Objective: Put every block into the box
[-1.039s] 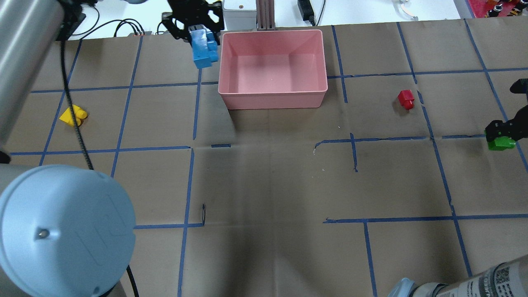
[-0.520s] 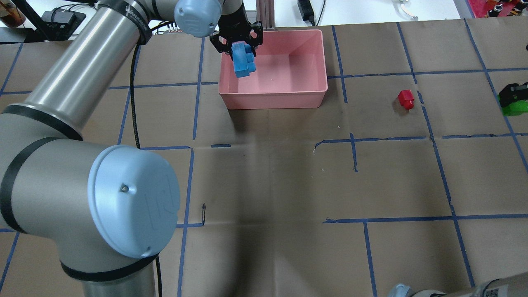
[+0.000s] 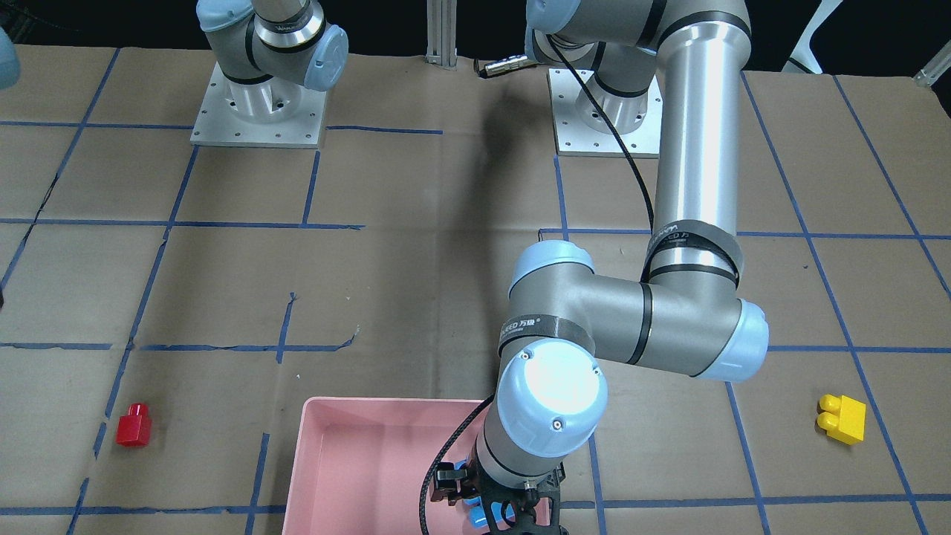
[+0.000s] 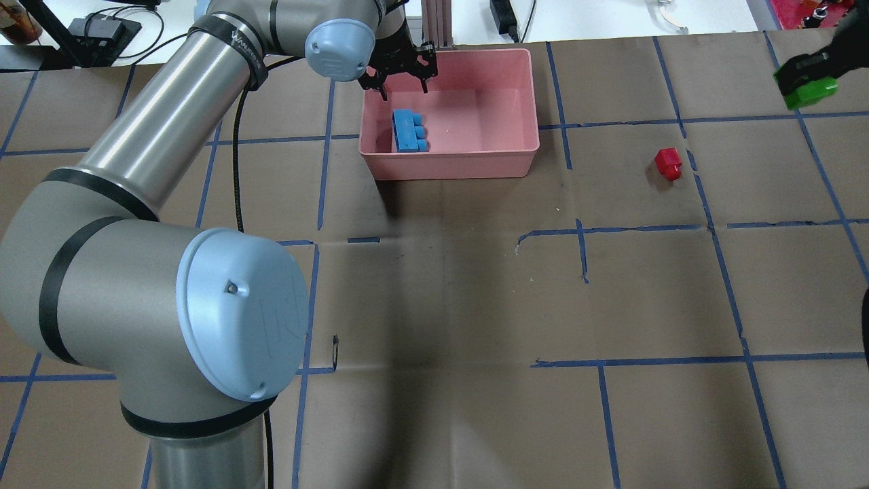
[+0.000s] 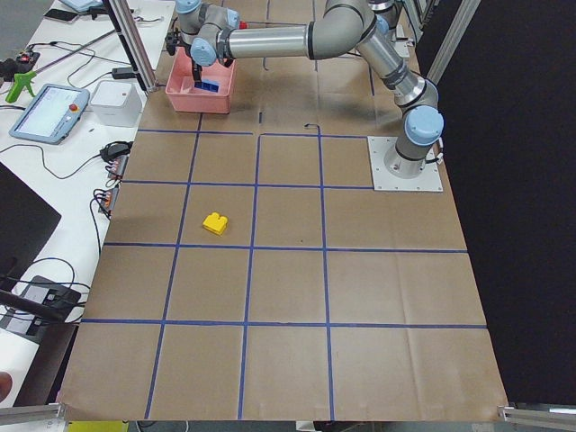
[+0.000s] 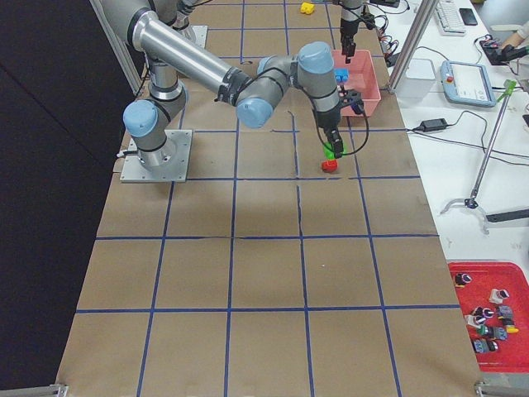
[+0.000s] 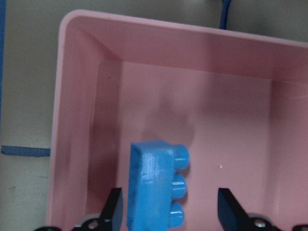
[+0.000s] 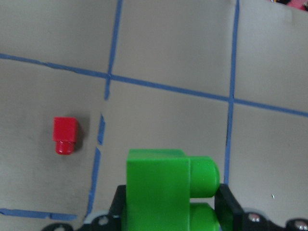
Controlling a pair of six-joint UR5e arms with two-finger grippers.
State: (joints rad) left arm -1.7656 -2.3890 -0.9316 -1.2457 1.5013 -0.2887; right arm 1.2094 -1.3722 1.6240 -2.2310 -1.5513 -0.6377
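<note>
Light-blue brick (image 4: pixel 408 130) laid on the pink box (image 4: pixel 448 166) floor, left gripper (image 4: pixel 403 88) above, fingers spread, nothing held, green brick (image 8: pixel 159 187) clamped by right gripper (image 8: pixel 173 202), red brick (image 4: pixel 668 163) on table, yellow brick (image 3: pixel 843 420) hidden overhead by the left arm, shown in the front view.

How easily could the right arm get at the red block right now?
Probably not yet: its jaws are shut on the green block. The red block lies in the open, nothing over it, so once emptied, likely yes.
</note>
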